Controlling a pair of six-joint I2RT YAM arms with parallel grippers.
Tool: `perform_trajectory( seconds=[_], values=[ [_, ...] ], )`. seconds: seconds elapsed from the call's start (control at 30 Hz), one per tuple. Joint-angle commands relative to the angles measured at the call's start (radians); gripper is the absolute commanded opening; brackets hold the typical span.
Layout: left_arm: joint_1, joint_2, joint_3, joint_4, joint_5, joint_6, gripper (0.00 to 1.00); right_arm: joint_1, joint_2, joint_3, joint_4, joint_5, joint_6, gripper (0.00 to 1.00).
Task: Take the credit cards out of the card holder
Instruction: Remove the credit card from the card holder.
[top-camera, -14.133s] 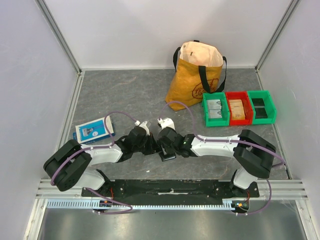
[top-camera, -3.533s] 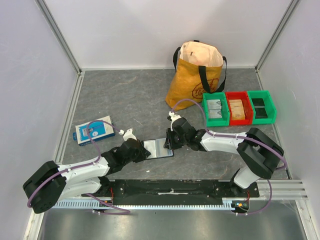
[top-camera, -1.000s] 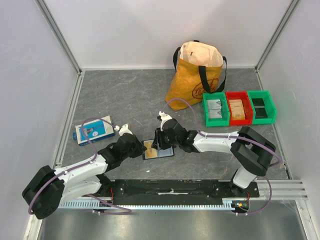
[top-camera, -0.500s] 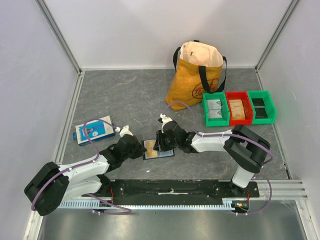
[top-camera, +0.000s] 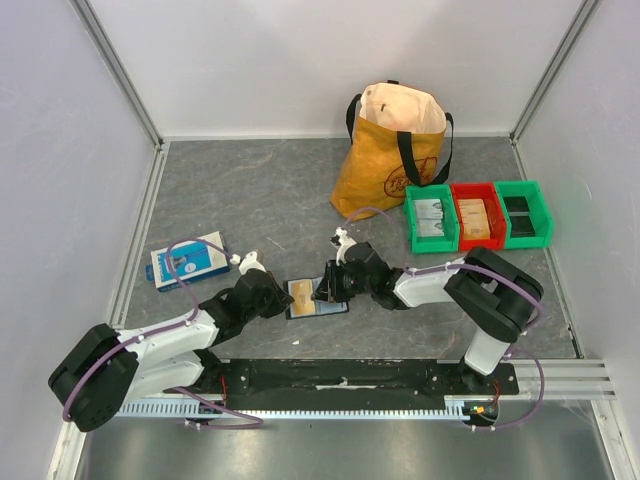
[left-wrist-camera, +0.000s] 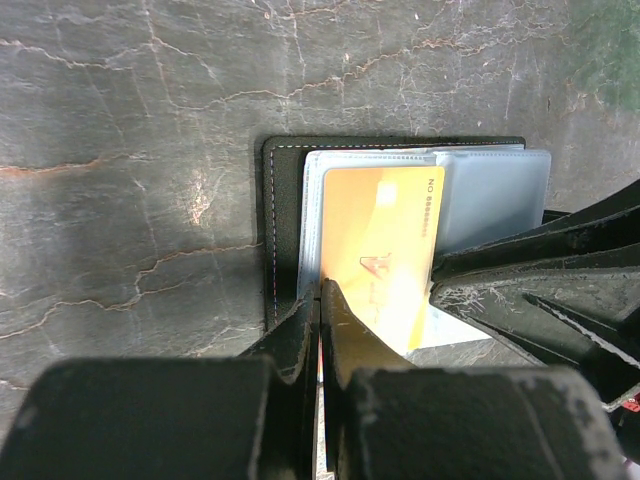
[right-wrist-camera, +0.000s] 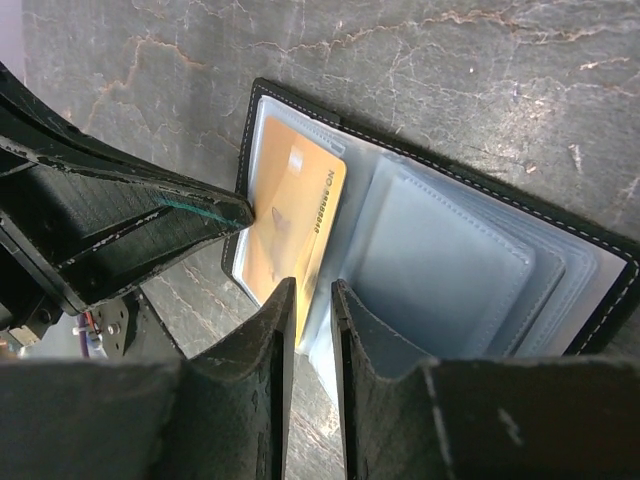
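Spread open and flat: small black folding card holder (left-wrist-camera: 283, 200) (right-wrist-camera: 598, 252) (top-camera: 338, 309), thin orange plastic credit card (left-wrist-camera: 385, 240) (right-wrist-camera: 295, 210) in holder's left half, pale blue-grey plastic sleeves in its right half. At holder's left edge, left gripper (left-wrist-camera: 320, 295) (top-camera: 283, 298), fingers pressed together, tips touching orange card. Over holder's middle, right gripper (right-wrist-camera: 310, 295) (top-camera: 325, 292), fingers narrowly apart, straddling a clear sleeve edge. Well beyond holder, tan fabric tote bag (top-camera: 385, 150).

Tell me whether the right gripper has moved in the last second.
Yes. The right gripper has shifted slightly rightward in the top view, toward the green bin, its fingertips still at the card holder.
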Motion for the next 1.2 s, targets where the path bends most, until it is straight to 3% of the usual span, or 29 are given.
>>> perform_trajectory(
  seconds=[0.0, 0.23, 0.57, 0.9, 1.03, 1.17],
  values=[
    [0.002, 0.012, -0.02, -0.022, 0.006, -0.011, 0.02, -0.022, 0.033, -0.035, 0.101, -0.075, 0.028, 0.27],
    [0.006, 0.014, -0.02, -0.02, 0.012, -0.011, 0.02, -0.031, 0.082, -0.038, 0.17, -0.129, 0.052, 0.25],
    [0.009, 0.008, -0.025, -0.02, 0.012, -0.016, 0.02, -0.082, 0.056, -0.087, 0.205, -0.176, 0.066, 0.0],
    [0.012, 0.008, -0.02, -0.02, 0.02, -0.008, 0.02, -0.105, -0.001, -0.068, 0.096, -0.167, 0.017, 0.0],
    [0.012, 0.012, -0.015, -0.019, 0.022, -0.004, 0.02, -0.102, 0.014, -0.041, 0.084, -0.187, 0.013, 0.18],
    [0.01, 0.02, -0.011, -0.019, 0.031, 0.003, 0.02, -0.102, 0.04, -0.018, 0.084, -0.192, 0.01, 0.26]
  ],
)
